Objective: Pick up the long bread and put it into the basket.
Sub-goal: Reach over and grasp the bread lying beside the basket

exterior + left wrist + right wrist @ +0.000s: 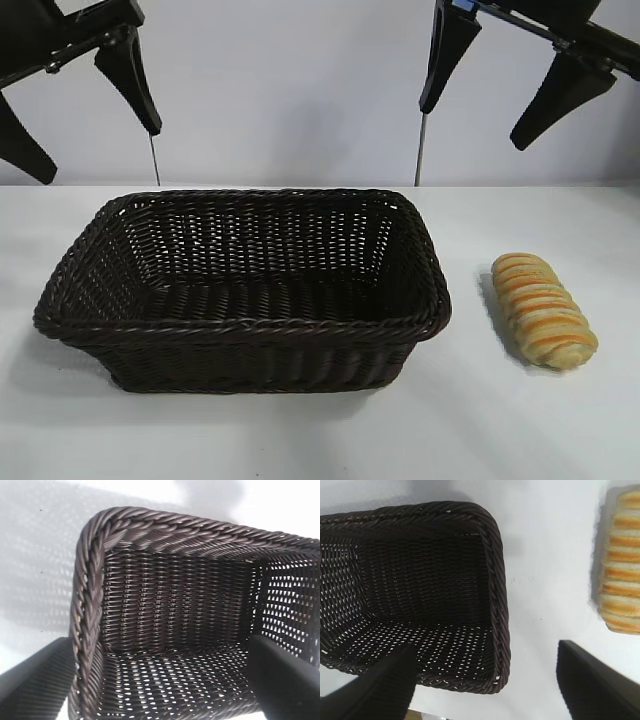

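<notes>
Bread, the long bread (543,310), lies on the white table (300,430) below the right gripper (515,85), which hangs wide open and empty above it. Golden-tan with pale and orange crosswise ridges, it sits beside the basket (240,325). The left gripper (85,115) hangs spread wide, empty, over the basket's far end.

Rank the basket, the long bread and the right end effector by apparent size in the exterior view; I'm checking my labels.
1. basket, clearly largest.
2. right end effector, clearly wider than the bread even though cropped.
3. long bread.
</notes>
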`<state>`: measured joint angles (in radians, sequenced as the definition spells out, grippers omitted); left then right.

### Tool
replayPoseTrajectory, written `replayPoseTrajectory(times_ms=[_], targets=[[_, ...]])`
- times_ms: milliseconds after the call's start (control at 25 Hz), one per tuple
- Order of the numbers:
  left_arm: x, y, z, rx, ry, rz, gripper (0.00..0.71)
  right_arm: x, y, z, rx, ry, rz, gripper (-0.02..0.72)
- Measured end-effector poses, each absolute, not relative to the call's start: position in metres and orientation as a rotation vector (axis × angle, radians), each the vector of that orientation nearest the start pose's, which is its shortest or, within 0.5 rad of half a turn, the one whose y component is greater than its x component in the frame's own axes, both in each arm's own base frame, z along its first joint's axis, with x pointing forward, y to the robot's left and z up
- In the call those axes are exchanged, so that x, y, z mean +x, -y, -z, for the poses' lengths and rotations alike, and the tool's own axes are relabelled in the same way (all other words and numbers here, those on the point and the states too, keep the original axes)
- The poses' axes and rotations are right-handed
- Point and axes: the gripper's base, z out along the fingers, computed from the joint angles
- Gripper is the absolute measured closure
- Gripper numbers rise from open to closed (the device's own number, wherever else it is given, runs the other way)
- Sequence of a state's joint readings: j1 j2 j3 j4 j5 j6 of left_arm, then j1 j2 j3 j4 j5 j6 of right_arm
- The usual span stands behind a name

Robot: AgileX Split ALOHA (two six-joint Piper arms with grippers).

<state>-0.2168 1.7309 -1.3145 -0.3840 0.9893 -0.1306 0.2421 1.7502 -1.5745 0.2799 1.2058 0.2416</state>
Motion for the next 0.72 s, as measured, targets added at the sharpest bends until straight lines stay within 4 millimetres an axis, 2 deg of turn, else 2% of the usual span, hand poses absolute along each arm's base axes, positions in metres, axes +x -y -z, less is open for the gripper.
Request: replayPoseTrajectory(times_ms=[720], targets=[[0.3356, 0.1031, -0.2479, -0.127, -2.912, 0.561, 0.042, 0.3489, -0.1104, -0.3094, 0.092, -2.899, -0.487, 0.144]])
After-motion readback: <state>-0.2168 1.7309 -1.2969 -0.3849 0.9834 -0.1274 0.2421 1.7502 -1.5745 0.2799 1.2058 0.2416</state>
